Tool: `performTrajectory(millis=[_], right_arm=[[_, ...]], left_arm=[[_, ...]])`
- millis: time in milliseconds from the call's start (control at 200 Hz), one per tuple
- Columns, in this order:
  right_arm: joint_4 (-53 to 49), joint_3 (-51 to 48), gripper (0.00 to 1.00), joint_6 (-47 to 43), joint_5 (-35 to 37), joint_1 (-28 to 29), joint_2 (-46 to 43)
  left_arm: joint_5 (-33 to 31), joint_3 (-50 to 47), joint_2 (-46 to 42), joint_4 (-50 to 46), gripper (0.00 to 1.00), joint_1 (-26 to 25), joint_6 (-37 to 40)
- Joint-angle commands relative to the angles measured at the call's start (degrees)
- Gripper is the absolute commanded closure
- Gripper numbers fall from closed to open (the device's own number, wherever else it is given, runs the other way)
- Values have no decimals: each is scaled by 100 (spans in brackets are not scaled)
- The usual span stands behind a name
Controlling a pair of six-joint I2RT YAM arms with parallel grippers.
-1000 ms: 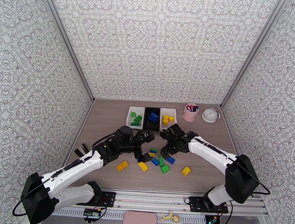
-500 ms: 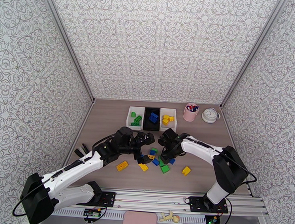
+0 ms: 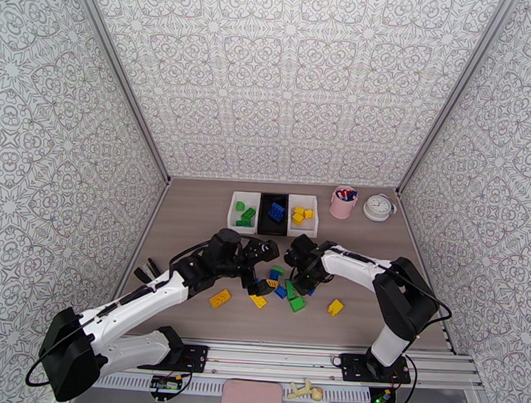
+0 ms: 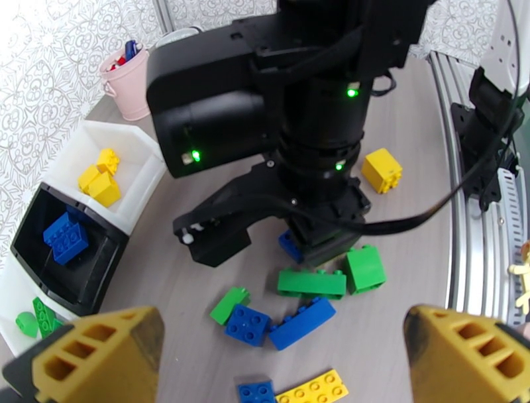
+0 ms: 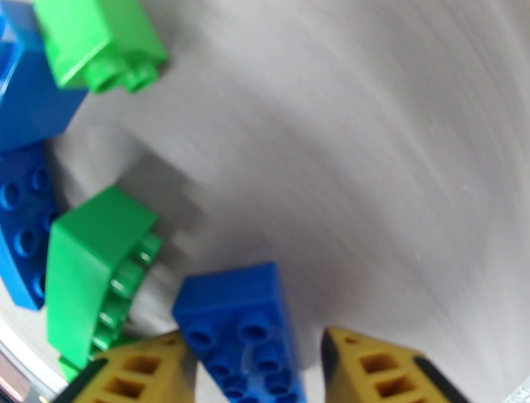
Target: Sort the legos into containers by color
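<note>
Loose legos lie in a pile at mid table: blue, green and yellow ones. My right gripper is down on the pile's right side. Its yellow fingers are closed in on a blue brick, with green bricks just beside. My left gripper hovers open over the pile's left side, its fingertips wide apart above blue and green bricks. Three containers stand at the back: a white one with green bricks, a black one with blue, a white one with yellow.
A pink cup of pens and a round white clock stand at the back right. Stray yellow bricks lie at the front left and front right of the pile. Patterned walls close in both sides.
My right gripper has swung left and down into the pile, and its jaws have narrowed around the blue brick. The left arm has barely moved and stays open.
</note>
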Motion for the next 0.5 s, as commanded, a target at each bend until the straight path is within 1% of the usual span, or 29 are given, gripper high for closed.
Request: performTrajectory(millis=[0,45,65,85,265,405,495], right_arm=[[64,-116,63,-14,133,40,-59],[78,-112,64,-14,164,39,-78],[84,-115,68,-9,173,41,-99],[83,-104,70,-7,178,41,-110],[244,-65,73,63,195,36,-356],[728,-107,72,223,348,34,-797],[1170,-156,72,358,516,24,-1067]], left_arm=[[82,-50,-1,-14,0,48,115],[82,-58,-1,0,0,48,107],[81,-58,5,6,0,48,106],[77,-58,2,10,0,48,99],[32,-89,-10,40,0,57,97],[-45,-152,-78,182,0,99,-2],[-241,-222,-153,297,0,134,-149]])
